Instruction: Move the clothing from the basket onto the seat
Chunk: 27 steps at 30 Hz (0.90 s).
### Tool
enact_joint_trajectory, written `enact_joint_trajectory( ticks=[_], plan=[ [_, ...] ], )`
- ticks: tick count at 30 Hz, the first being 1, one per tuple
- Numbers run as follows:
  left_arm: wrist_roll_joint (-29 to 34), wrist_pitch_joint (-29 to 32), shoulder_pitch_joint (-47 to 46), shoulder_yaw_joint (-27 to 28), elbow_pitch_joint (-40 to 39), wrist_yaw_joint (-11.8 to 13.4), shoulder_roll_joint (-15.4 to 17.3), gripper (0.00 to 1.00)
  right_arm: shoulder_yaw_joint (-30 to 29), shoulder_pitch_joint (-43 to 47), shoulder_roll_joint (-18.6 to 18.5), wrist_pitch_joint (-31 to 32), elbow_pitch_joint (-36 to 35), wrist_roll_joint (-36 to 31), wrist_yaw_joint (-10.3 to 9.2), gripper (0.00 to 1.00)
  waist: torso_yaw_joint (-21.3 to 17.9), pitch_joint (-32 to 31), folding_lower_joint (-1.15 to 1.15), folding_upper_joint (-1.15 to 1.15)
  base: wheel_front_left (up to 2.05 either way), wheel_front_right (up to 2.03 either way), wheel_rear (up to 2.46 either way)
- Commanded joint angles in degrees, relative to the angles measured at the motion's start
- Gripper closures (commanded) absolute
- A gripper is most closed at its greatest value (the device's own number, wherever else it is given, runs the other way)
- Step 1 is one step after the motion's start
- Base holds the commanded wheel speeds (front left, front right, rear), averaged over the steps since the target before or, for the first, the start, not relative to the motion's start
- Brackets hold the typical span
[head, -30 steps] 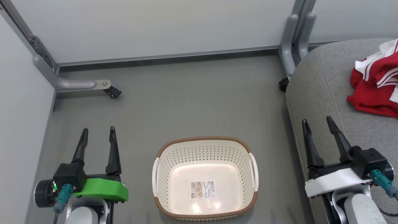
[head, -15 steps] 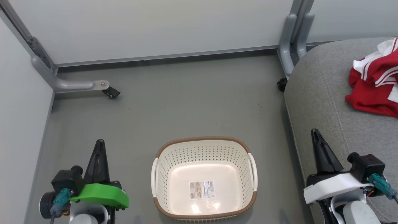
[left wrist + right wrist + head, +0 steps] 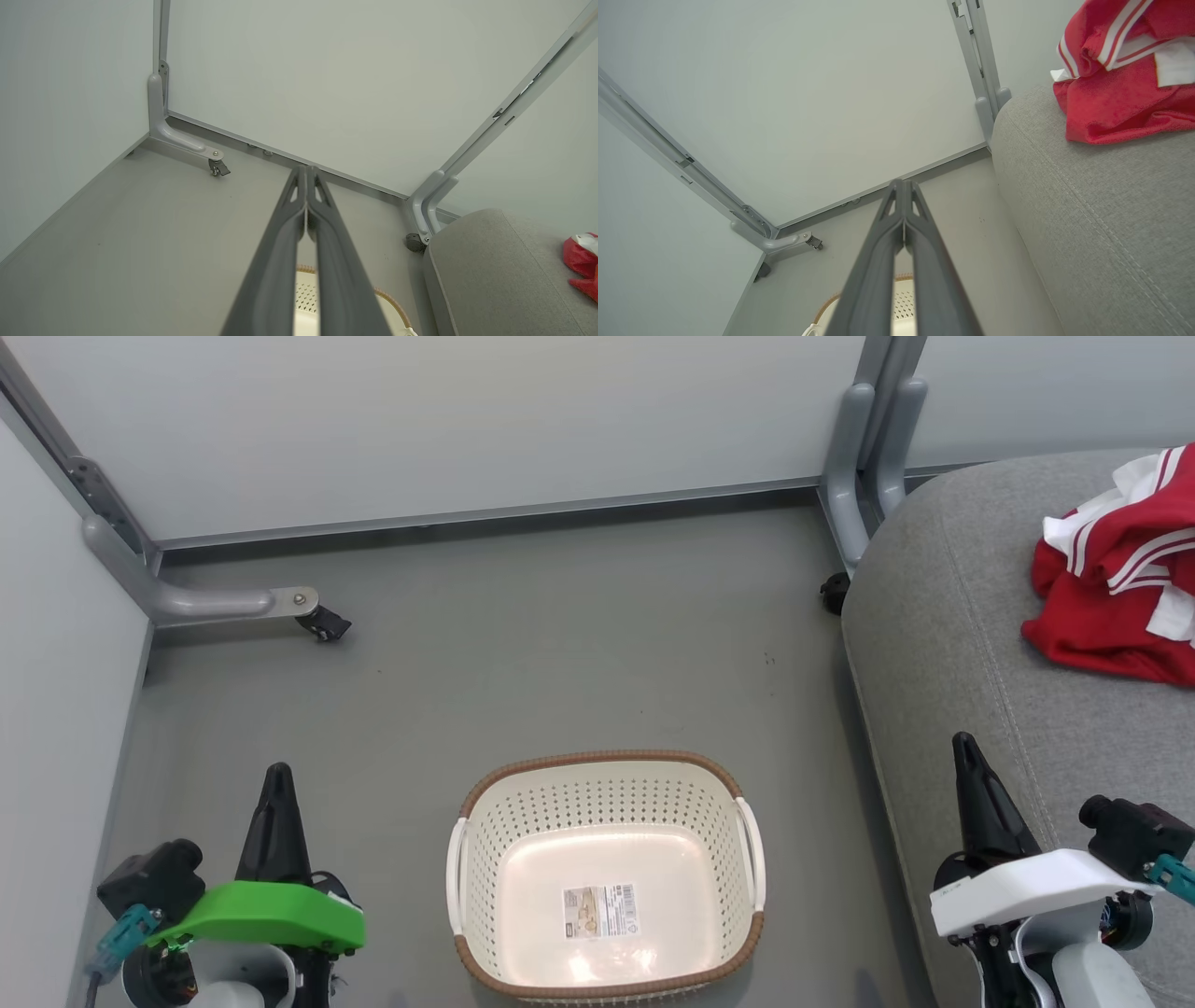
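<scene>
The cream basket (image 3: 738, 784) with its brown rim stands on the floor in the lower middle of the head view, holding no clothing; only a paper label lies on its bottom. The red clothing (image 3: 1111, 588) with white stripes lies crumpled on the light-grey seat (image 3: 943, 635) at the right, and it also appears in the right wrist view (image 3: 1115, 107). My left gripper (image 3: 277, 775) is shut with nothing in it, left of the basket. My right gripper (image 3: 962, 745) is shut and empty over the seat's front edge, well below the clothing.
Pale partition walls close off the back and the left. A grey bracket foot with a castor (image 3: 322, 623) sits at the back left, and a grey upright post (image 3: 864, 457) with a castor (image 3: 834, 593) stands by the seat's corner. Bare grey floor (image 3: 560, 653) lies beyond the basket.
Both grippers went from open to shut and drew back toward the bottom of the head view. The head camera shifted slightly, so the scene slid a little left.
</scene>
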Motion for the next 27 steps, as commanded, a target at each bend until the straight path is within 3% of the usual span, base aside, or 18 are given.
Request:
enact_joint_trajectory(
  ticks=[1, 27],
  plan=[
    [-2.5, 0.5, -0.6, 0.5, -0.9, -0.6, 0.2, 1.0, -0.4, -1.0, -0.4, 0.5, -0.5, 2.4, -0.01, 1.0, -0.1, -0.1, 0.0, 0.0, 0.0, 0.0, 0.0],
    [-23.4, 5.9, -0.7, 2.6, -1.1, -1.9, 0.3, 1.0, -1.7, -1.6, -0.7, 5.9, 1.2, 23.3, -0.01, 1.0, -1.8, -1.0, 0.0, 0.0, 0.0, 0.0, 0.0]
  ],
)
